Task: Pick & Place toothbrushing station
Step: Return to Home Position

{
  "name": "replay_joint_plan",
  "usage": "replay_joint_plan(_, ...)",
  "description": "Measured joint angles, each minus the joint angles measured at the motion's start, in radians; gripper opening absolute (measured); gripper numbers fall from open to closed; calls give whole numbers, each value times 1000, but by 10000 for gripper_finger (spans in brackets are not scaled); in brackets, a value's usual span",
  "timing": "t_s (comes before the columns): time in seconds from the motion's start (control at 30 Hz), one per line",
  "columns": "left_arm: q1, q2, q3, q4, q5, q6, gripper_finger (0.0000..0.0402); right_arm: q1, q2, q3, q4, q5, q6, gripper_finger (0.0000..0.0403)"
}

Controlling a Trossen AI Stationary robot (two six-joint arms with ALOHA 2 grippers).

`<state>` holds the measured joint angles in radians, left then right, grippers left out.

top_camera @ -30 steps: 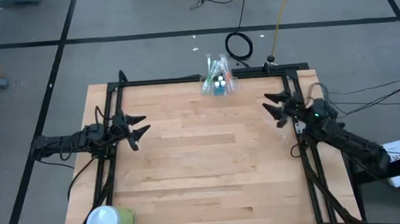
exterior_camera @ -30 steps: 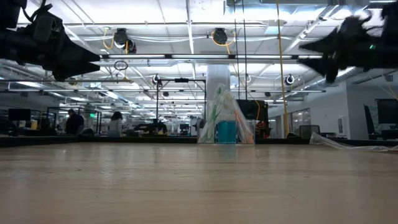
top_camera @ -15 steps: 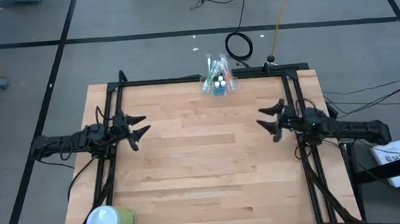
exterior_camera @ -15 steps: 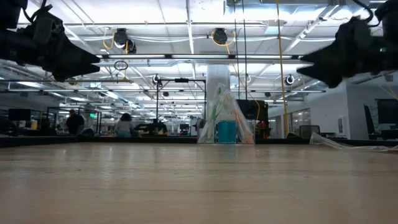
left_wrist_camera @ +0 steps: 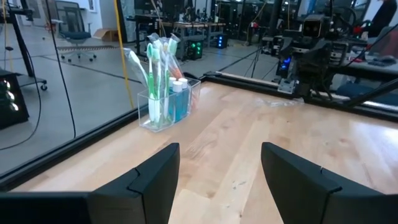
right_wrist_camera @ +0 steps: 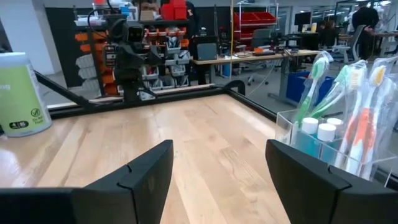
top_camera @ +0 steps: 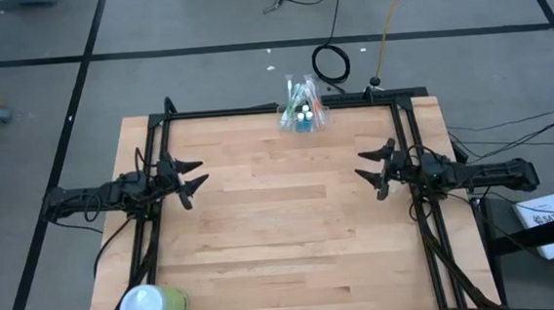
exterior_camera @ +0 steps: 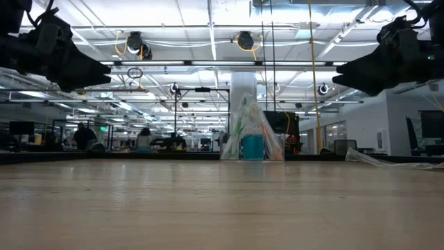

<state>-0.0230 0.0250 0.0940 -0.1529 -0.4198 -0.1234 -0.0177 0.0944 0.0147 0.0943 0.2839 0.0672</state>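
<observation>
1. The toothbrushing station [top_camera: 303, 114] is a small clear box. It stands at the top middle of the high view, right at the far edge of the table [top_camera: 283, 242].
2. Toothbrushes [right_wrist_camera: 314, 81] stand inside it and lean outward, poking up far above its low walls. Some are green, one is orange and one is white.
3. Small blue bottles with white caps [right_wrist_camera: 318, 133] also stand in the clear box. I think there are three.
4. The brushes overlap, so they are hard to count; it looks like four or five.
5. One big green tub with a white lid [top_camera: 151, 307] stands in the lower left corner of the high view, well apart from the clear box.
6. There are two claws. The left gripper [top_camera: 192, 176] hangs over the left side of the table, in the middle left of the high view. Its two fingers are spread wide and hold nothing.
7. The right gripper [top_camera: 369, 165] hangs over the right side, in the middle right of the high view. It is spread wide too, and it touches nothing.
8. Both claws point toward each other, with bare wood between them.
</observation>
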Motion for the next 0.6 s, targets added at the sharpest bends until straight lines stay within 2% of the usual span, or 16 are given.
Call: replay_joint_plan(0.6, 0, 0, 0, -1, 0, 43, 235, 0, 0, -1, 4, 2, -1, 249)
